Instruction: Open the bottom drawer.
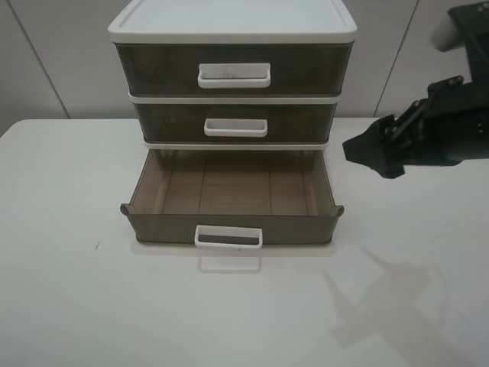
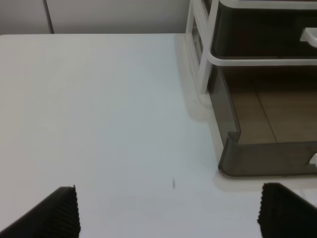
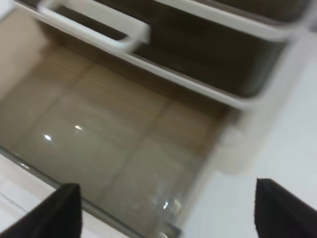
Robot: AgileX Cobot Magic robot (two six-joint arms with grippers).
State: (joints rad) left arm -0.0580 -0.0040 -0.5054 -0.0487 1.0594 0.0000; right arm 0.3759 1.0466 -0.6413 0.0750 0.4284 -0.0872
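Bottom drawer (image 1: 233, 200) pulled well out onto counter (image 1: 69, 290), looks done. Right gripper (image 1: 353, 149) beside it: jaws apart, empty. Left gripper (image 2: 168, 215) jaws apart too. Retract w/o clipping drawer's corner.

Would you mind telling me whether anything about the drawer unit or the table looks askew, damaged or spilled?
Nothing stands out. The bottom drawer is pulled out squarely and looks empty, the middle drawer and top drawer sit flush in the frame, and the table shows only a tiny dark speck. The right claw hovers clear of the unit.
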